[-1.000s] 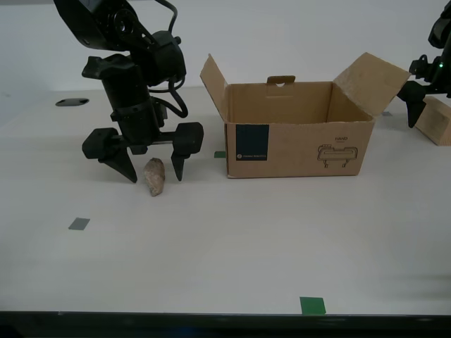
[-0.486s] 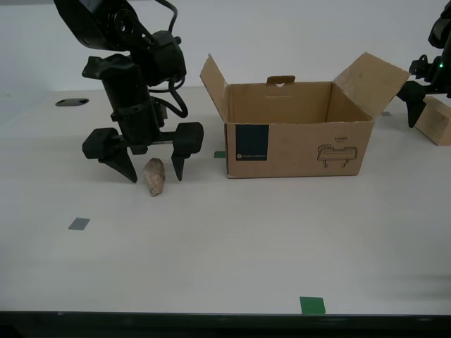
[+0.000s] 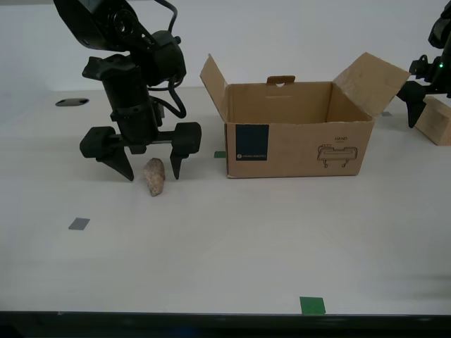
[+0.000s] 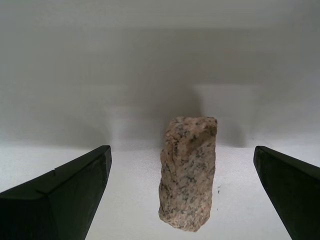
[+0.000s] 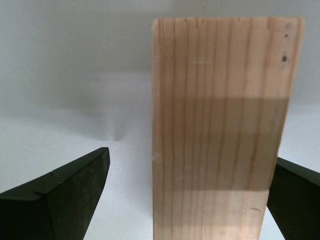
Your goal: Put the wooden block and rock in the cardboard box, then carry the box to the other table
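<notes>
Exterior view: facing the robot, looking slightly down across the smooth table (image 3: pixel 232 253), wide and distant. Second wrist view: very close, along my second gripper (image 4: pixel 182 200) onto the rock (image 4: pixel 188 172), shared with the exterior view (image 3: pixel 155 176). First wrist view: closer yet on the wooden block (image 5: pixel 220 135), at the exterior view's right edge (image 3: pixel 435 121).

Rock (image 4: pixel 188 172): pinkish-beige, speckled, rough; stands lengthwise on the bench, long axis pointing away from the camera.
Second end effector (image 4: pixel 185 195): my second gripper, jaws spread wide, one dark fingertip (image 4: pixel 65 200) on each side of the rock, neither touching it.
Bench (image 4: pixel 135 200): smooth off-white surface under the rock.
Background: plain pale wall, soft shadow behind the rock.
</notes>
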